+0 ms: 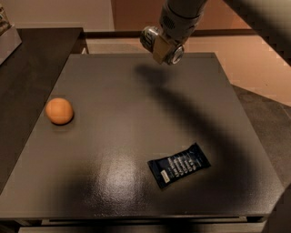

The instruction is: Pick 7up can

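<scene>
My arm comes in from the far right, its wrist angled down over the far edge of the bench. The pincer hangs above the surface, clamped across the 7up can.

Dim light; the gripper's jaws above table's far edge cast shadow.

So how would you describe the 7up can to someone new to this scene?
Find the far edge of the dark table, where the robot arm reaches in. The gripper there is shut on the 7up can, holding it above the surface. It is small, silvery and shiny-ended, unlike the round orange fruit on the left and the flat black wrapper near the front.
</scene>
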You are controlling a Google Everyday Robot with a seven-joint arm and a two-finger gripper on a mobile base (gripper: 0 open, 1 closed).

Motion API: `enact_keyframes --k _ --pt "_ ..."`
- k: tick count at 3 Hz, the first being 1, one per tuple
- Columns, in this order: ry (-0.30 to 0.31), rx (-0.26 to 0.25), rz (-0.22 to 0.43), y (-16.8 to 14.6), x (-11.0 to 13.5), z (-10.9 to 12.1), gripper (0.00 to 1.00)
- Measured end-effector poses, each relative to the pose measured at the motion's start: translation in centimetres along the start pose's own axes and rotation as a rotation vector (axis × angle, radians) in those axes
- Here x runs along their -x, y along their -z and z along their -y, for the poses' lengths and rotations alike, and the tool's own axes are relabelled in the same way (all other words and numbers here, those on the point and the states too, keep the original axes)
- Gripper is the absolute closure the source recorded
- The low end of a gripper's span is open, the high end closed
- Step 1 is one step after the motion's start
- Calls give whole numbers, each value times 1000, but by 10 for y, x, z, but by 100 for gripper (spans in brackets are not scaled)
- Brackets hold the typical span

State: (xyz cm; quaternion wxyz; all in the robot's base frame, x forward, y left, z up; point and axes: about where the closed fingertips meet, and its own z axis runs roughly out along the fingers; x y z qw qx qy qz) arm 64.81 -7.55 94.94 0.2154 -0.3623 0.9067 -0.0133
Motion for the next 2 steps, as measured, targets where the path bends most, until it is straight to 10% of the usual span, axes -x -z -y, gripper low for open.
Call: enact_keyframes --k 2 --pt "71 -19 47 26 4 2 100"
